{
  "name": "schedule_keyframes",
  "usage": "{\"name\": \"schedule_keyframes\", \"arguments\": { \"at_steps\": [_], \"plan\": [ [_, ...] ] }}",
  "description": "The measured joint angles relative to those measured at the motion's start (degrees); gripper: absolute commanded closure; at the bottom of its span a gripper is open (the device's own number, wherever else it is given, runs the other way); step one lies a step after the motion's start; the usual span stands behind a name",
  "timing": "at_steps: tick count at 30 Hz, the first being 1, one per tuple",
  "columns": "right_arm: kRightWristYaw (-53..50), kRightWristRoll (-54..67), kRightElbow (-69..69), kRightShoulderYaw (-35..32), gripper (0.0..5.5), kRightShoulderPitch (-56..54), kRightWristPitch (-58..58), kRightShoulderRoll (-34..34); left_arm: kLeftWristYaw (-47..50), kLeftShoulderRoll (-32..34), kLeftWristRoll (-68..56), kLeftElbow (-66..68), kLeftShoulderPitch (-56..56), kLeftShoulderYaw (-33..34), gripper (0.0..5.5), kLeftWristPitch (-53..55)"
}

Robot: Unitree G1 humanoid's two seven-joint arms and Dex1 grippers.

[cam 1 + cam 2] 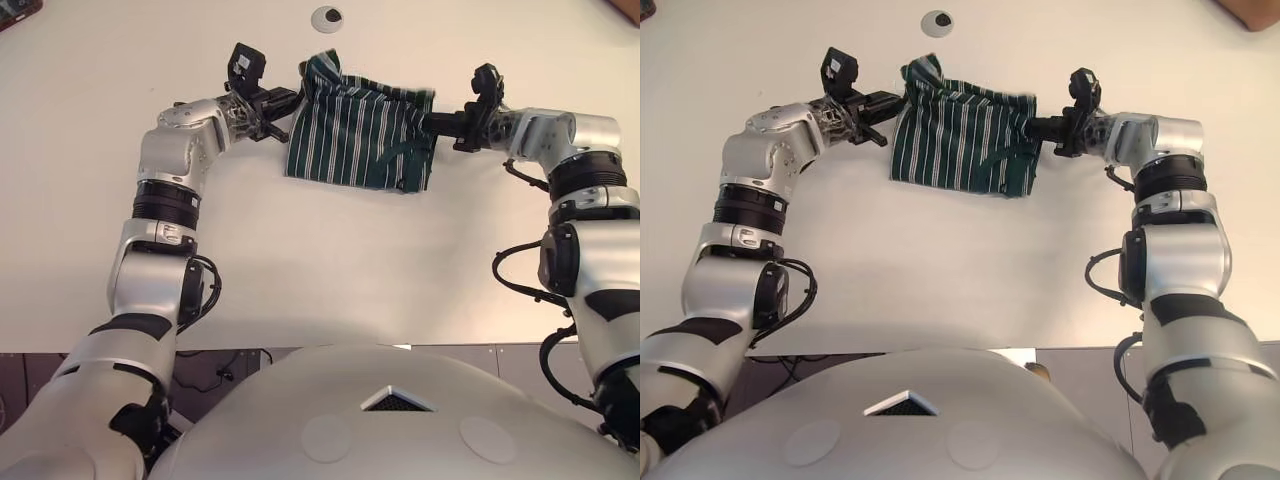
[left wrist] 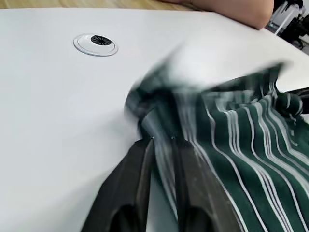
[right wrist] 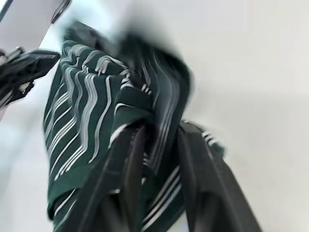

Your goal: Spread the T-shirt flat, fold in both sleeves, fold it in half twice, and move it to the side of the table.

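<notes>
A dark green T-shirt (image 1: 360, 138) with thin white stripes, folded into a compact rectangle, hangs between my two grippers over the far middle of the white table (image 1: 330, 270). My left gripper (image 1: 296, 98) is shut on its far left corner, where the cloth bunches up (image 2: 161, 140). At the right edge my right gripper (image 1: 432, 122) is shut on the T-shirt too, with striped cloth pinched between its fingers (image 3: 159, 145). The near edge of the T-shirt droops toward the table.
A round grey cable grommet (image 1: 326, 16) sits in the table just beyond the T-shirt. A brown object (image 1: 18, 10) lies at the far left corner. A person's arm (image 2: 231, 9) rests at the table's far edge.
</notes>
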Motion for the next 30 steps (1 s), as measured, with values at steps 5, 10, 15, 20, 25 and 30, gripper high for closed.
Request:
{"name": "schedule_keyframes", "arguments": {
  "at_steps": [5, 10, 15, 20, 25, 30],
  "plan": [
    [-8.4, 2.7, 1.7, -9.8, 4.52, -2.4, -9.5, 1.9, 8.4, -1.0, -3.0, -0.3, -0.4, 10.7, 4.60, -1.8],
    [3.1, 1.8, -21.5, 0.3, 5.35, 5.2, -12.2, 11.1, 13.2, -0.2, -5.8, -15.6, 9.2, 17.4, 5.14, -2.3],
    [-5.5, -5.7, -16.6, 7.0, 5.50, 10.4, -18.3, 21.2, 16.3, -1.8, -7.4, -24.2, 14.1, 19.0, 5.48, -0.8],
    [-25.8, -7.8, -1.2, 0.4, 5.50, 3.8, -25.7, 21.6, 17.9, -3.7, -7.5, -27.9, 17.0, 18.4, 5.48, -0.3],
    [-46.8, -1.1, 4.0, -13.9, 5.50, 3.0, -28.5, 11.3, 19.1, -4.1, -7.5, -30.4, 19.4, 18.1, 5.48, -0.2],
    [-57.1, -2.9, 5.1, -18.6, 5.50, 10.3, -33.1, -1.7, 21.2, -4.1, -7.4, -33.4, 23.3, 19.3, 5.48, -0.2]
  ]
}}
